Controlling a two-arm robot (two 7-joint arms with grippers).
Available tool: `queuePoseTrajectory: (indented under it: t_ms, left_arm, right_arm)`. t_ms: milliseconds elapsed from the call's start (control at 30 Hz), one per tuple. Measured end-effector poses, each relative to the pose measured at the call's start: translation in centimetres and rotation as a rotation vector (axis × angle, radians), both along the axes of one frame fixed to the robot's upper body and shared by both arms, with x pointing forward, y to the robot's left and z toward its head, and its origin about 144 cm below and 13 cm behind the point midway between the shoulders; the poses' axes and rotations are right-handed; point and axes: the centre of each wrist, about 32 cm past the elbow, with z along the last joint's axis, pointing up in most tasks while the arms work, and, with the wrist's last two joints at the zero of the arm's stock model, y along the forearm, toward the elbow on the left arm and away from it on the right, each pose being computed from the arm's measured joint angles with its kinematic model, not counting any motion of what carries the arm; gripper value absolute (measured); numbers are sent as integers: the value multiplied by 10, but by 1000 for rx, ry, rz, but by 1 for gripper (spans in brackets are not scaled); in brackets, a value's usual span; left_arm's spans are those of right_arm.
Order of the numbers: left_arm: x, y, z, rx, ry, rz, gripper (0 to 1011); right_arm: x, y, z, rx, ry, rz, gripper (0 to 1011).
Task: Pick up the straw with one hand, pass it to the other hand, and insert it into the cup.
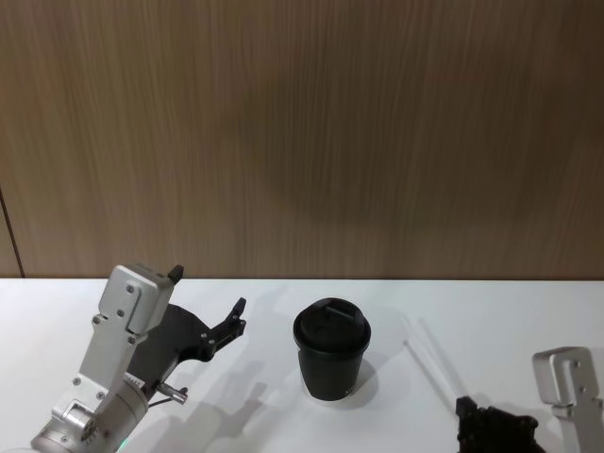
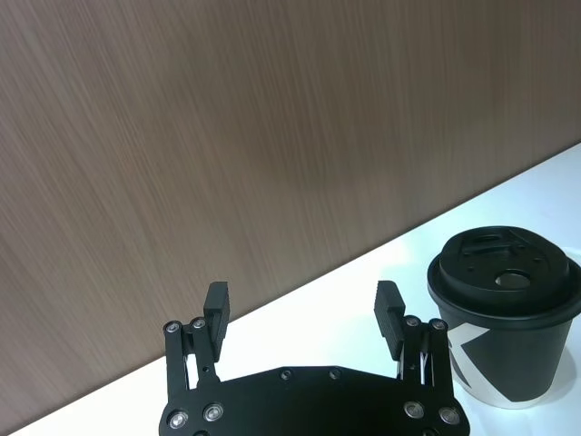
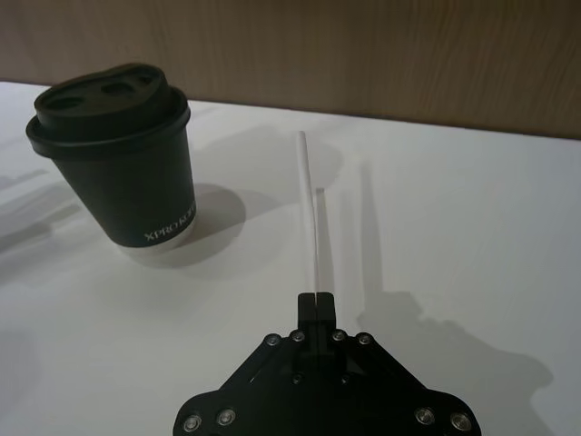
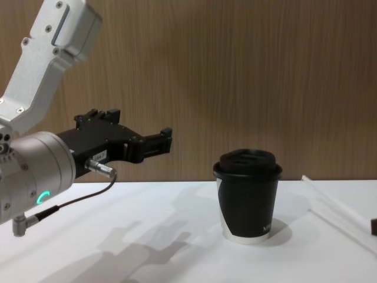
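Observation:
The black lidded cup (image 1: 332, 351) (image 4: 247, 197) stands upright in the middle of the white table. To its right my right gripper (image 3: 316, 296) (image 1: 464, 408) is shut on the near end of the thin white straw (image 3: 302, 163) (image 1: 429, 370). The straw (image 4: 336, 201) slants away from that gripper, its far end pointing toward the wall and casting a shadow on the table. Left of the cup (image 2: 504, 318), my left gripper (image 2: 303, 309) (image 1: 238, 316) (image 4: 165, 138) hovers above the table, open and empty, its fingers pointing toward the wall.
A wood-panelled wall (image 1: 302, 142) rises right behind the white table (image 1: 528, 311). The cup (image 3: 118, 163) stands between the two arms, with bare table on both sides of it.

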Motion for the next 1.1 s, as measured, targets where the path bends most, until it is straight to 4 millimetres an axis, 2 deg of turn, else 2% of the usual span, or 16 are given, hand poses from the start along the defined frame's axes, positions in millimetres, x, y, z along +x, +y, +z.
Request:
queuePoseTrajectory:
  t_ms: [600,1100]
  left_arm:
    - [0,0,0,0,0,0,1003]
    - [0,0,0,0,0,0,1003]
  right_arm:
    - [8,-11,4,-15,-263,-10,0]
    - [21,-33,14,17,-499,113,0]
